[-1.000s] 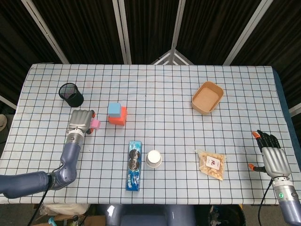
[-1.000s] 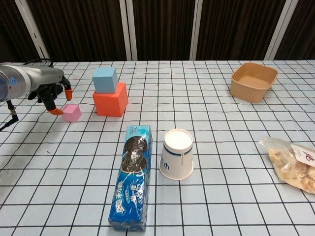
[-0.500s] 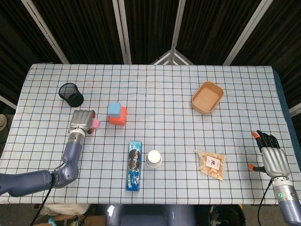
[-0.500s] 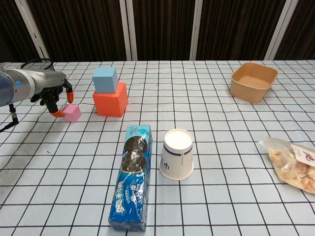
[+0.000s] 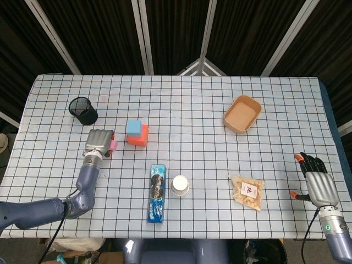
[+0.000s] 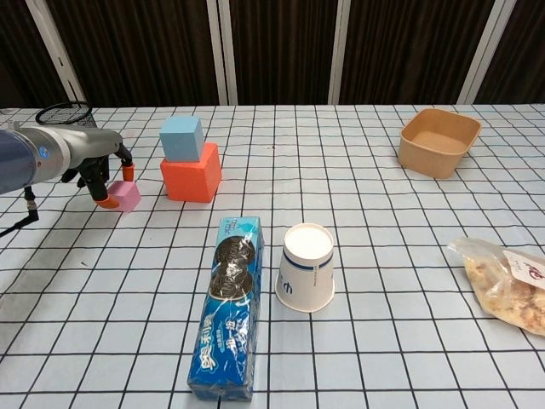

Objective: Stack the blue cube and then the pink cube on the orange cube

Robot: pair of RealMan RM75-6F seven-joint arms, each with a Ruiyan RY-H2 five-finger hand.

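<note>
The blue cube (image 5: 133, 127) (image 6: 181, 136) sits on top of the orange cube (image 5: 141, 138) (image 6: 192, 175) at the table's left middle. Just left of that stack, the small pink cube (image 5: 113, 146) (image 6: 129, 197) rests on the checked cloth. My left hand (image 5: 98, 142) (image 6: 95, 162) reaches over it from the left, fingers apart. One orange fingertip is at the cube's left face and another at its top rear edge. My right hand (image 5: 318, 184) hovers open and empty over the table's right front corner, seen only in the head view.
A black mesh cup (image 5: 82, 110) (image 6: 60, 111) stands behind my left hand. A blue cookie pack (image 5: 157, 192) (image 6: 228, 307) and an upturned paper cup (image 5: 180, 185) (image 6: 306, 266) lie in front. A snack bag (image 5: 247, 191) and brown bowl (image 5: 242, 114) are on the right.
My left hand has shifted right toward the stack, so its fingertips now bracket the pink cube. The cubes and my right hand have not moved.
</note>
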